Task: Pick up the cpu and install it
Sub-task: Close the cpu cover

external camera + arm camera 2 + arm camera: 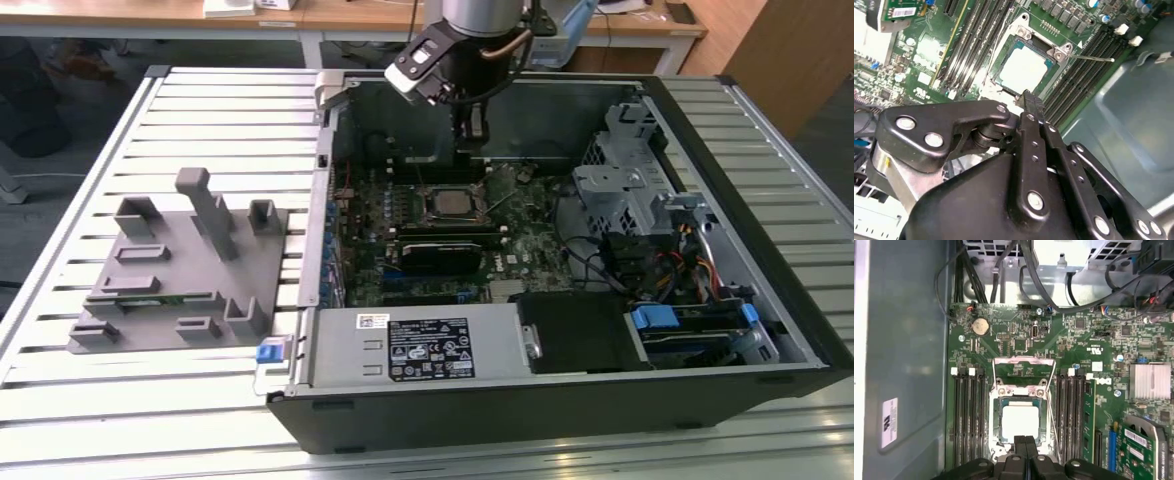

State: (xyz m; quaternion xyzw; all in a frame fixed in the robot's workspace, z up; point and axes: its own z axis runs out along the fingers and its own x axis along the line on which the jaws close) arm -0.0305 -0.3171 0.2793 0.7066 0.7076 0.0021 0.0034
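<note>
Inside one open case (534, 415) on a slatted table (200, 110), one gripper (467, 150) hangs over the board (1014, 347), its two fingers pressed together and holding nothing. One cpu (1020, 422) lies flat in the single socket (994, 416) near the middle of the board. It is a thin square chip with a pale silver-white metal top, plain across its face and ringed by the socket's dark frame. In both wrist views the closed fingertips (1020, 441) sit just beside one edge of the cpu; whether they touch it cannot be told. The socket's one metal retaining frame (1024, 360) is swung open, clear of the chip. Memory slots (971, 420) flank the socket, four to a side. One round coin cell (980, 326) and one finned heatsink (1150, 381) also sit on the board. In the exterior view, one grey fixture (174, 270) lies on the table beside the case, at the exterior view's left.
</note>
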